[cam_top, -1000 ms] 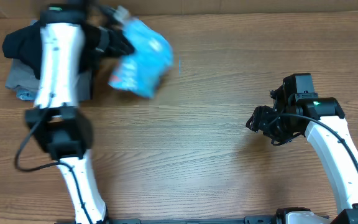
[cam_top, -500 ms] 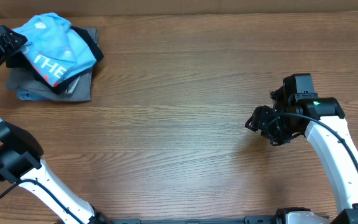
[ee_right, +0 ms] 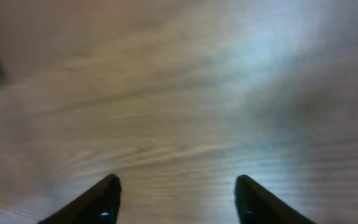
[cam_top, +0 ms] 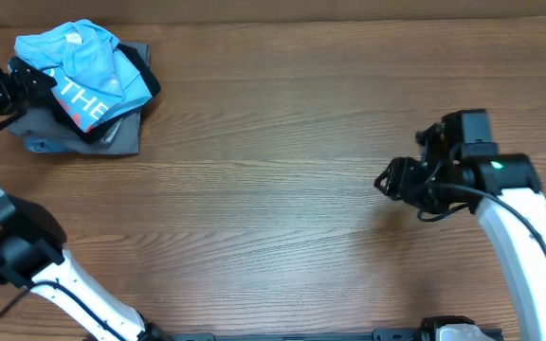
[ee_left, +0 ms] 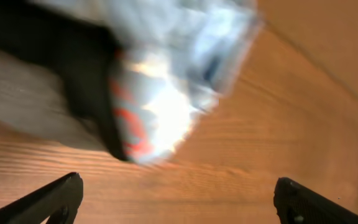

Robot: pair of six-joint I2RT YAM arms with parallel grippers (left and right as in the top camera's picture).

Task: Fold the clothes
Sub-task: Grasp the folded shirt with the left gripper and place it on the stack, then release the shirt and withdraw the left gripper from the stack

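T-shirt (cam_top: 79, 57): one, sky-blue, crumpled, white-lettered, just ahead of left fingers (ee_left: 55, 199); those and right fingers (ee_right: 98, 199) gape wide, empty.

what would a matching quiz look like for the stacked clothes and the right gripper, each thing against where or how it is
Things:
1 blue T-shirt
2 black shirt
3 grey garments
4 right gripper

Place or state:
A lowest layer
B top layer
C open, alone on the right side
D middle layer

Pairs: 1-B, 2-D, 3-A, 4-C
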